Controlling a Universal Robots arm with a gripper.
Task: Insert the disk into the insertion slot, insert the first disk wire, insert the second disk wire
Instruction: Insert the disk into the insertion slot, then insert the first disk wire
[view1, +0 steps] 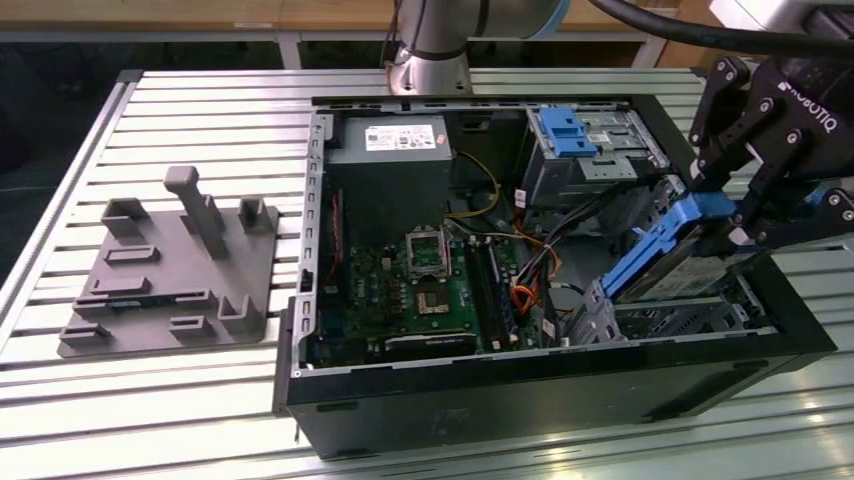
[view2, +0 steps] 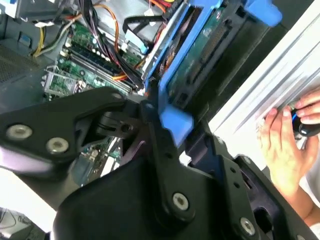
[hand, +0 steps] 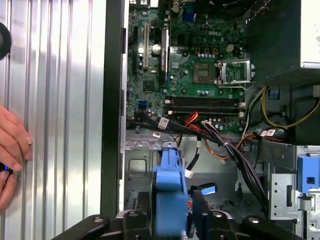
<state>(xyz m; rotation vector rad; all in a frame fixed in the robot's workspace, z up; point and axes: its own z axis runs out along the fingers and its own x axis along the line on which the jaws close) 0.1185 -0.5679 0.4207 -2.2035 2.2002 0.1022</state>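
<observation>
Black fingers (view2: 159, 150) of the gripper (view1: 731, 225) stand open around the blue-framed flat silver disk (view1: 663, 250), tilted above the low perforated silver insertion slot (view1: 687, 318). It is not yet seated, so I judge all three steps remain.

I saw the tilted disk (view1: 663, 243) filling the room over the cage (view1: 678, 319); cables (hand: 227, 150) crowded one side, the case wall (hand: 112, 125) hemmed the other, a hand (hand: 12, 145) lay on the table (hand: 60, 100) beyond.
</observation>
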